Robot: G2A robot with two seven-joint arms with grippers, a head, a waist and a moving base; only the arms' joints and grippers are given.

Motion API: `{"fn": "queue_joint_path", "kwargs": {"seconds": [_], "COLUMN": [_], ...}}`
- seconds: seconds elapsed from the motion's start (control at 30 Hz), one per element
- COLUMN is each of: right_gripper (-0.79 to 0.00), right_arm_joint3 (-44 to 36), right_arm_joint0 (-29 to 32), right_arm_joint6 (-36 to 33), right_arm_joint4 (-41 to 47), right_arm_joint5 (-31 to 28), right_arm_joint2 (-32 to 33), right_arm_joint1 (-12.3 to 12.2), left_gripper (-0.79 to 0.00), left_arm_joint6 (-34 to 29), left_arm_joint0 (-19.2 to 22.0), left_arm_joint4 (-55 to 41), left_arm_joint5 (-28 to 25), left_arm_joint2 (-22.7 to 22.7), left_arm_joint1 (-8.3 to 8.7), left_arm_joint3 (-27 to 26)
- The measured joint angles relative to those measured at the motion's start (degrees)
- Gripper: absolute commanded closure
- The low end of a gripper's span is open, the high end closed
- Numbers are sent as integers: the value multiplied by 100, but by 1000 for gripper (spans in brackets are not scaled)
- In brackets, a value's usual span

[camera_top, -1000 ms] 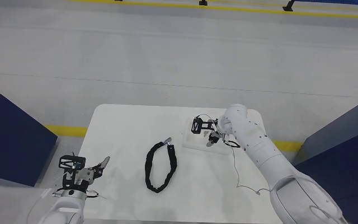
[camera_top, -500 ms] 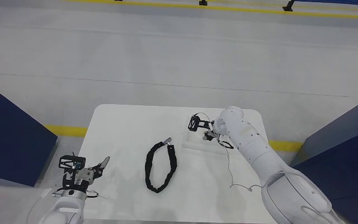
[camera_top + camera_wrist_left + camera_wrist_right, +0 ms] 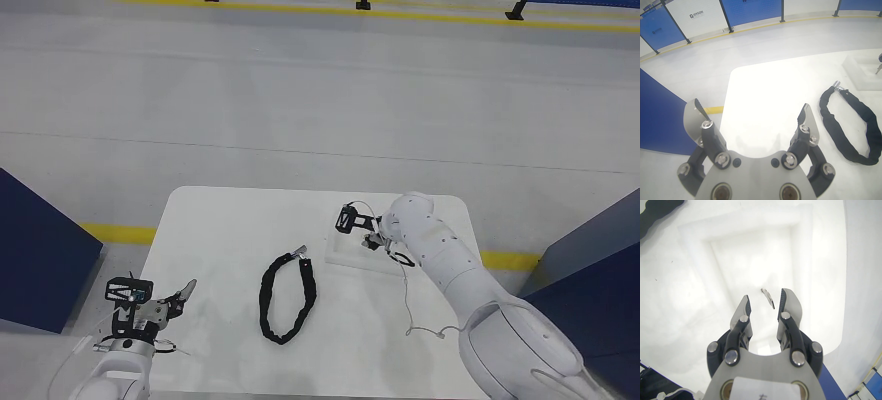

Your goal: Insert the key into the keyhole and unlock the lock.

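A small metal key (image 3: 769,298) lies tilted in the recess of a white foam tray (image 3: 691,232). My right gripper (image 3: 765,293) hangs open just over it, with the key between the fingers, nearer one of them and not clamped. In the top view this gripper (image 3: 372,243) is over the tray (image 3: 335,256) at the table's back right. A black sleeved chain lock (image 3: 288,298) lies looped in the middle of the table, its metal lock head (image 3: 838,88) pointing toward the tray. My left gripper (image 3: 751,104) stands open and empty at the table's front left edge.
The white table (image 3: 220,240) has bare surface between the chain and my left gripper (image 3: 183,292). Blue barriers stand on the floor to either side of the table. A thin cable (image 3: 410,300) hangs from the right arm over the table.
The right arm has shifted slightly left and farther back over the tray, bringing its gripper around the key. The left arm and the chain have not moved.
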State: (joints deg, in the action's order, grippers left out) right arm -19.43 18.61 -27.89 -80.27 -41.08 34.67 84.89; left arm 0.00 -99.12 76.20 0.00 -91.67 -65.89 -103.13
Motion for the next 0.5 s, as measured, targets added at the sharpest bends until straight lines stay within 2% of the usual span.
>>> {"fn": "queue_joint_path", "kwargs": {"seconds": [0.23, 0.3, 0.33, 0.37, 0.5], "right_gripper": [-280, -188, -117, 0, 0], "right_arm_joint3": [177, 227, 248, 269, 304], "right_arm_joint0": [15, 18, 18, 15, -33], "right_arm_joint6": [136, 167, 179, 191, 246], "right_arm_joint4": [-92, -115, -124, -143, -196], "right_arm_joint5": [83, 93, 96, 92, -11], "right_arm_joint2": [-64, -79, -84, -94, -115], "right_arm_joint1": [82, 101, 109, 119, 136], "left_gripper": [-785, -785, -785, -785, -785], "left_arm_joint6": [0, 0, 0, 0, 0], "left_arm_joint0": [0, 0, 0, 0, 0], "left_arm_joint4": [0, 0, 0, 0, 0], "left_arm_joint5": [0, 0, 0, 0, 0], "left_arm_joint2": [0, 0, 0, 0, 0], "left_arm_joint1": [0, 0, 0, 0, 0], "left_arm_joint3": [0, 0, 0, 0, 0]}}
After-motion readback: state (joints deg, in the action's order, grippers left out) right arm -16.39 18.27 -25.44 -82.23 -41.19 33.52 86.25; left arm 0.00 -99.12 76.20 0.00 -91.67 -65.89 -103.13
